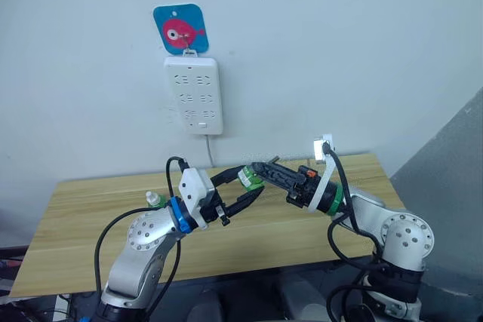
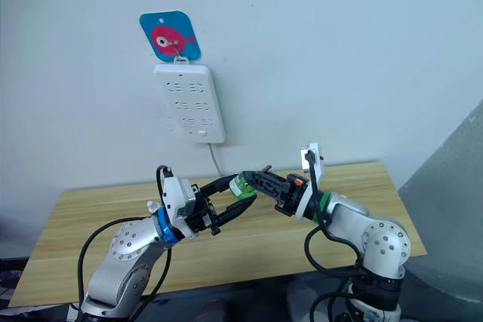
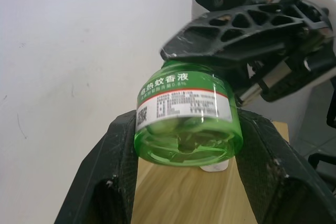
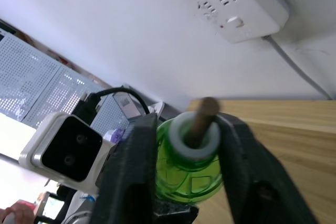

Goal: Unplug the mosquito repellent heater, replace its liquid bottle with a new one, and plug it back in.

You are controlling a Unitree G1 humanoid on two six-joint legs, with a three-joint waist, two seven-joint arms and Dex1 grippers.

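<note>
Bottle (image 3: 185,124): clear green glossy plastic, paper label. Fingers (image 3: 107,174): matt black plastic, scuffed. Table (image 1: 90,209): light wood grain, smooth. Power strip (image 1: 195,94): smooth white plastic.

Head stereo pair looks forward-down over table (image 1: 90,216) toward wall power strip (image 1: 194,95). Wrist cameras sit close, facing each other across shared green bottle (image 3: 184,119).
</note>
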